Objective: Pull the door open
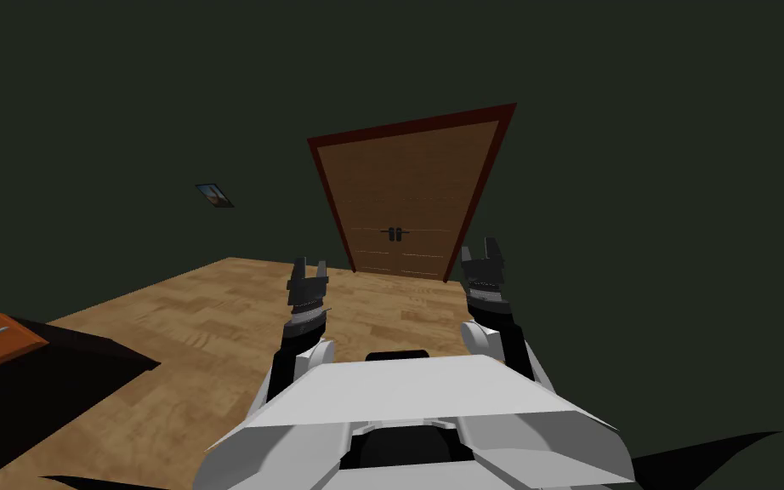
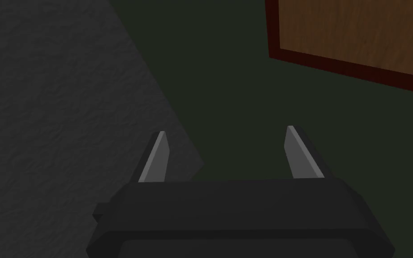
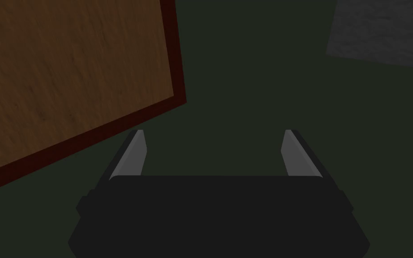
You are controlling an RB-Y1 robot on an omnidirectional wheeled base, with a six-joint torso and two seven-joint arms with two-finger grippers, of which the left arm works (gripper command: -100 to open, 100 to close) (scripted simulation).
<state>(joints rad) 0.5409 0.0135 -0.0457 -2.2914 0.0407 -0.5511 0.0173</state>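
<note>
- The door (image 1: 411, 196) is set in the far wall, ahead and a little to the right. It looks shut, its face flush within the frame.
- It is brown wood with faint panel lines, bordered by a dark red frame (image 1: 322, 170). A pair of small dark handles (image 1: 395, 234) sits at the middle, low on the face, so it seems to be two leaves.
- Judged from this, the task has not begun: the approach, the grasp of a handle and the pull are all left.
- A stretch of wooden floor (image 1: 212, 340) lies between me and the door.
- The left gripper (image 1: 307, 276) and the right gripper (image 1: 482, 259) are raised near my chest, well apart from the handles; both are released, fingers spread, grasping nothing.
- A small picture (image 1: 214, 196) hangs on the wall to the left.
</note>
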